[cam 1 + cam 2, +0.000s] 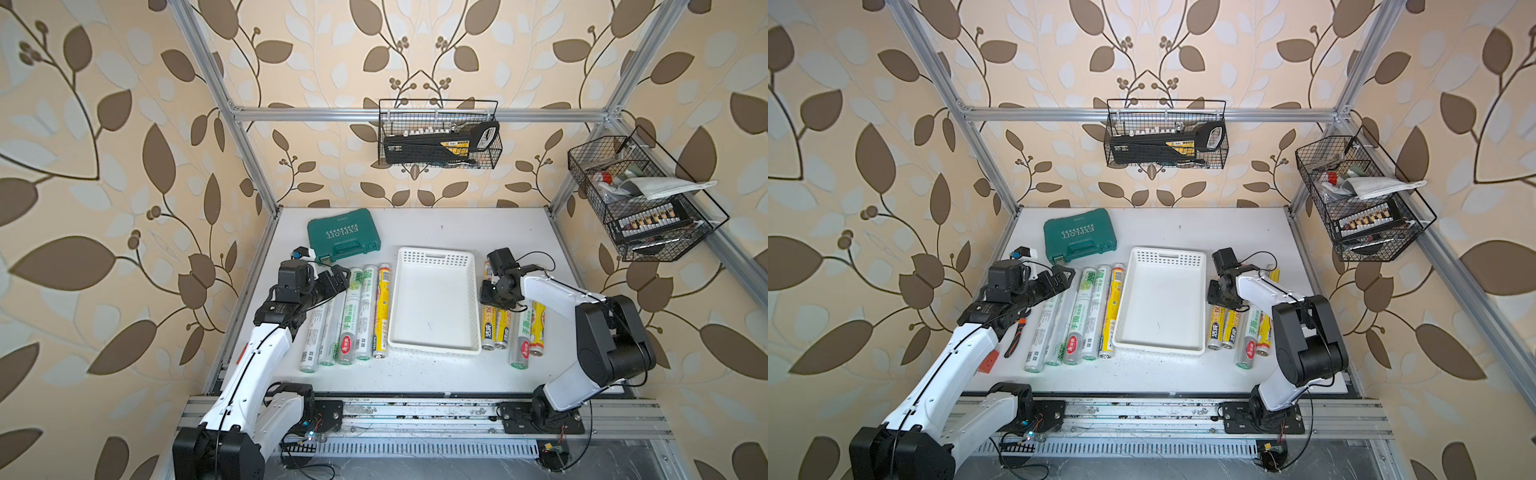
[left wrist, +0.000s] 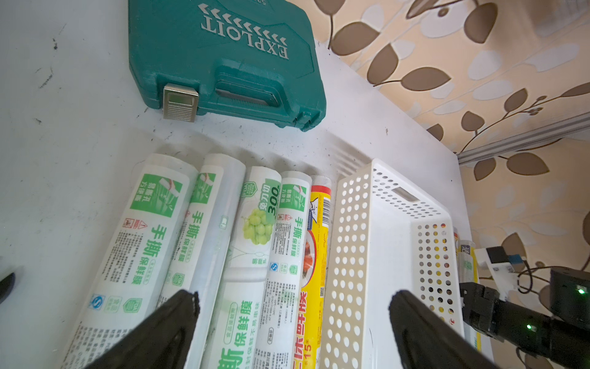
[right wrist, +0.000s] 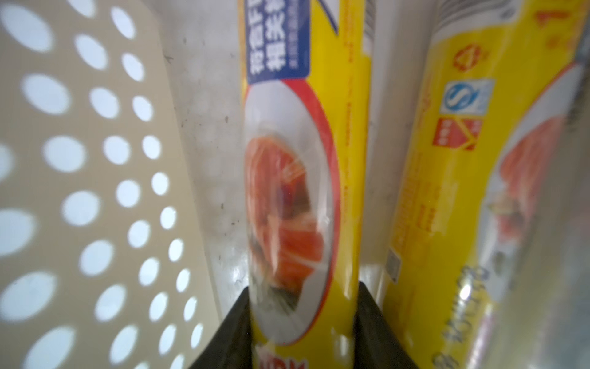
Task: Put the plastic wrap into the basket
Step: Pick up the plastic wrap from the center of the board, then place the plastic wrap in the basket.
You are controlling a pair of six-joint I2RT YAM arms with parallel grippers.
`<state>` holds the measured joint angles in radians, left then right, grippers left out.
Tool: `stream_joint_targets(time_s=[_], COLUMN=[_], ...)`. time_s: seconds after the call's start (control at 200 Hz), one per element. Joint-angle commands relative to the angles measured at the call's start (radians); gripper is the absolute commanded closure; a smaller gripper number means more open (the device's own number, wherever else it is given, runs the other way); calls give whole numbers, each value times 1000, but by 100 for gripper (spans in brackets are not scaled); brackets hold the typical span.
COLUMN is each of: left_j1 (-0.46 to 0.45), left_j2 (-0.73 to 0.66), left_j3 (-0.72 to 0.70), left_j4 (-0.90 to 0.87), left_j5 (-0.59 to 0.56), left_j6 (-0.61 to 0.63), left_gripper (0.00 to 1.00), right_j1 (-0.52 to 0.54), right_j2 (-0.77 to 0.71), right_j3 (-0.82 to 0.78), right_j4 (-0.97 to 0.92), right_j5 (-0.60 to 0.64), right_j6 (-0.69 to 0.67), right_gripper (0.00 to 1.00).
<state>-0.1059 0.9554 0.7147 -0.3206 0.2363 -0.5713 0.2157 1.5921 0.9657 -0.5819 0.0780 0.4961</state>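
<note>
The white perforated basket (image 1: 436,254) sits empty mid-table. Left of it lie several plastic wrap rolls (image 1: 363,316) side by side, silvery-white ones and a yellow one. My left gripper (image 1: 338,278) hovers open over their far ends; in the left wrist view its fingers (image 2: 178,319) straddle the rolls (image 2: 252,255) and the basket wall (image 2: 351,239). Right of the basket lie more rolls (image 1: 521,336). My right gripper (image 1: 488,293) is down on the yellow roll (image 1: 488,328) nearest the basket. In the right wrist view that gripper (image 3: 301,294) presses both sides of this roll (image 3: 303,159).
A green tool case (image 1: 344,235) lies at the back left, just beyond the left rolls. Pliers (image 1: 1017,336) lie under my left arm. Two black wire baskets (image 1: 440,137) (image 1: 640,199) hang on the frame above the back and the right edge.
</note>
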Motion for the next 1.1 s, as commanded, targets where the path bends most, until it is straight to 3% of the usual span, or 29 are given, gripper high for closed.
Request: stream_joint_targets(time_s=[0.0,0.185,0.37,0.5,0.775,1.095], left_j1=[-3,-3,-3,-3,-3,-3], left_j2=[-20,-20,-23,-30,-40,-42], left_j3=[2,0,-4,-1,0,-6], left_j4=[10,15,14,8,-1,10], left_j5=[-16,-12,-18,-17,-24,-21], left_j6=[4,-2,0,1,7,10], left_gripper=[1,1,1,1,1,1], right_j1=[2,40,84,165,289,311], right_j2=[-82,-187,-218,-201,-122,-62], right_j3=[78,171,227,233,205,129], right_j4=[-125,-230,-202,-141,-50,-1], right_j5=[95,98,-151,-222,-198,-115], right_j6=[-35,-35,38,105,178,217], right_gripper=[62,61,61,61,62,62])
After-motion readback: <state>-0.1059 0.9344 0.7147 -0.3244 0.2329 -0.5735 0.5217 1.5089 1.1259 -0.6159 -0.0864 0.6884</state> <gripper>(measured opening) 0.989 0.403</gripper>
